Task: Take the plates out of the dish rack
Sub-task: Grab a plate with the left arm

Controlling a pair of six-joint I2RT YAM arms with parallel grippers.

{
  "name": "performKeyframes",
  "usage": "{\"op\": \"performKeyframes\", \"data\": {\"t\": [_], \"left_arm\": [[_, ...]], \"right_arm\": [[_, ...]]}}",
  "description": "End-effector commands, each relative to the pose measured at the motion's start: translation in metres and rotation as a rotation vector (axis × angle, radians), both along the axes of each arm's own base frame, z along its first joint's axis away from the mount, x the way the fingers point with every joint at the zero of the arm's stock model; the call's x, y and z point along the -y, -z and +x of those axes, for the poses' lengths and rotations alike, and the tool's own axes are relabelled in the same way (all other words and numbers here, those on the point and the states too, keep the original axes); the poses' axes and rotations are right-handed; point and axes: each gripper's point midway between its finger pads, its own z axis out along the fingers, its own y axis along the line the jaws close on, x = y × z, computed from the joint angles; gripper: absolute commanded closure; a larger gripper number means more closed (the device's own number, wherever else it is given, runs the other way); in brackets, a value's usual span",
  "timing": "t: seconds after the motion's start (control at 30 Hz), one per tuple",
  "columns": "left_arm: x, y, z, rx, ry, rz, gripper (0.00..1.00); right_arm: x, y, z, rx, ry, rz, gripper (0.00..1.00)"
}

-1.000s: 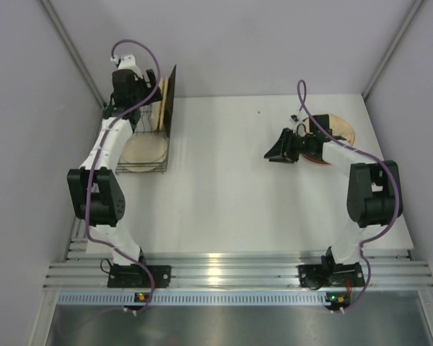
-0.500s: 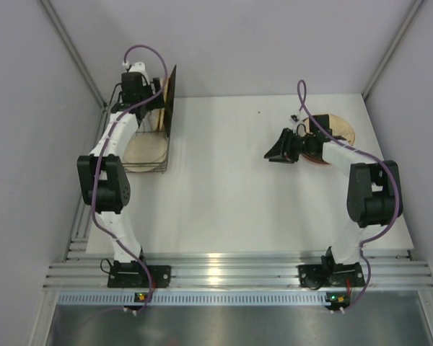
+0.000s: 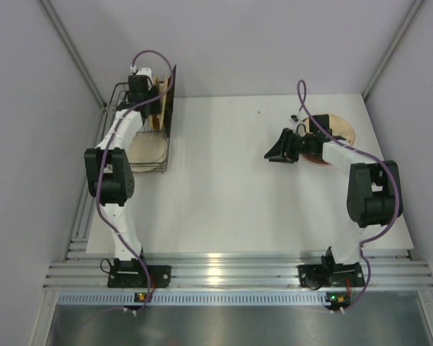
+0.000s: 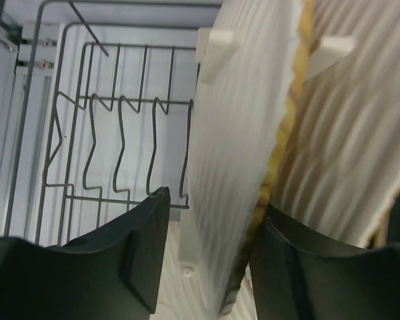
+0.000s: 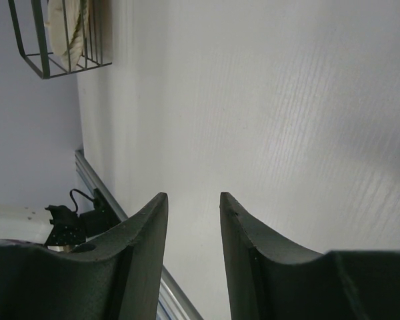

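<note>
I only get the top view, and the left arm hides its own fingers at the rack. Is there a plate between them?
Observer: Yes. On the left wrist camera the left gripper straddles the edge of an upright pale ribbed plate.
Operator: Is it clamped?
Observer: Not quite. There is a gap between the plate and one finger, and the wires of the rack show through it.
Operator: Is the right gripper carrying anything?
Observer: No. The right wrist camera shows the right gripper open, with only bare table between its fingers.
</note>
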Motion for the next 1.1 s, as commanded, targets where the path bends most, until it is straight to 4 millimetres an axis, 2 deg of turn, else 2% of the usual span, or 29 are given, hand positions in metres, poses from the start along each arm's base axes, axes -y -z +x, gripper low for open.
{"op": "performKeyframes", "data": {"t": [0.0,0.03,0.1,0.13,0.17,0.23,0.27,0.37,0.43,0.47,0.53,0.57,0.8,1.07], "left_arm": [[-0.012,0.007,0.001,-0.027,-0.032,0.045,0.48],[-0.011,0.010,0.001,-0.033,-0.028,0.046,0.49],[-0.011,0.012,0.001,-0.037,-0.027,0.047,0.58],[-0.011,0.012,0.001,-0.037,-0.031,0.053,0.65],[-0.010,0.010,0.000,-0.035,-0.033,0.058,0.79],[-0.009,0.002,-0.001,-0.023,-0.044,0.088,0.90],[-0.008,-0.006,-0.002,-0.010,-0.048,0.100,0.99],[-0.008,-0.024,-0.004,0.021,-0.072,0.163,1.00],[-0.002,-0.042,-0.007,0.053,-0.074,0.193,1.00],[-0.005,-0.057,-0.010,0.079,-0.104,0.211,1.00],[0.001,-0.071,-0.014,0.105,-0.111,0.244,1.00],[-0.003,-0.087,-0.018,0.135,-0.147,0.266,1.00],[0.012,-0.173,-0.048,0.293,-0.262,0.412,1.00],[0.023,-0.222,-0.089,0.341,-0.375,0.535,1.00]], "right_arm": [[-0.006,-0.022,0.008,0.085,-0.026,0.015,0.63],[-0.006,-0.022,0.007,0.085,-0.028,0.015,0.63],[-0.005,-0.022,0.008,0.084,-0.025,0.013,0.63],[-0.005,-0.022,0.008,0.084,-0.023,0.014,0.63],[-0.005,-0.022,0.008,0.086,-0.023,0.013,0.63],[-0.005,-0.022,0.009,0.085,-0.022,0.014,0.64],[-0.005,-0.022,0.009,0.085,-0.022,0.014,0.64],[-0.006,-0.023,0.010,0.091,-0.023,0.016,0.64],[-0.006,-0.023,0.010,0.091,-0.023,0.016,0.65],[-0.005,-0.023,0.010,0.088,-0.022,0.017,0.65],[-0.006,-0.023,0.010,0.090,-0.026,0.018,0.65],[-0.006,-0.023,0.010,0.089,-0.023,0.018,0.65],[-0.007,-0.024,0.010,0.097,-0.030,0.023,0.65],[-0.008,-0.032,0.010,0.120,-0.040,0.044,0.66]]}}
